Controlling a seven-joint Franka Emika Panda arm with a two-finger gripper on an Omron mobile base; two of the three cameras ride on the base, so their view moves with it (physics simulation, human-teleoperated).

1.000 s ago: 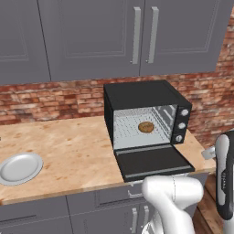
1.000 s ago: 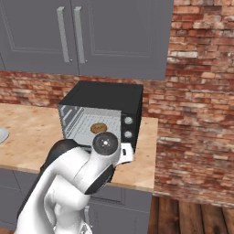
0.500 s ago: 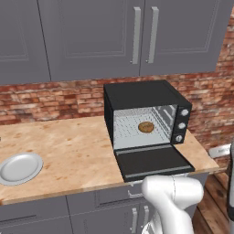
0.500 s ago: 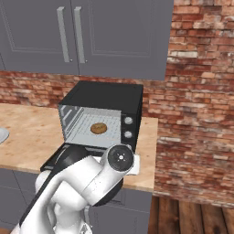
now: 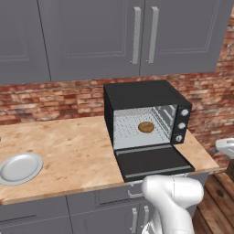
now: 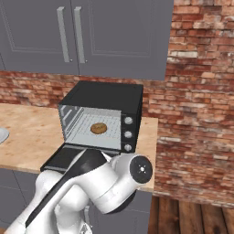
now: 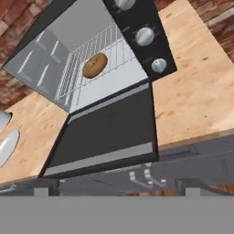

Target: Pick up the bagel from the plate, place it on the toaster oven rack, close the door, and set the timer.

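The brown bagel (image 5: 146, 127) (image 6: 98, 128) (image 7: 95, 65) lies on the silvery toaster oven rack (image 5: 132, 135) (image 7: 109, 43) inside the black toaster oven. The black door (image 5: 153, 161) (image 6: 61, 158) (image 7: 109, 130) hangs down open, flat over the counter's front edge, its silver bar handle (image 7: 98, 160) toward me. The light plate (image 5: 19, 167) (image 7: 7, 145) sits bare at the counter's left. My gripper (image 7: 119, 188) is open with nothing in it, in front of the door and above counter height, its fingertips (image 7: 45, 186) spread wide.
Three round knobs (image 5: 181, 124) (image 7: 145, 35) run down the oven's right panel. Grey cabinet doors (image 5: 137, 36) hang above and grey drawers (image 7: 183, 160) sit under the counter. A brick wall (image 6: 196, 114) stands to the right. My white arm (image 6: 105, 178) bulks before the counter.
The arm has swung down and to the right, leaving the right side of the left base view. The bagel stays on the rack and the door stays open.
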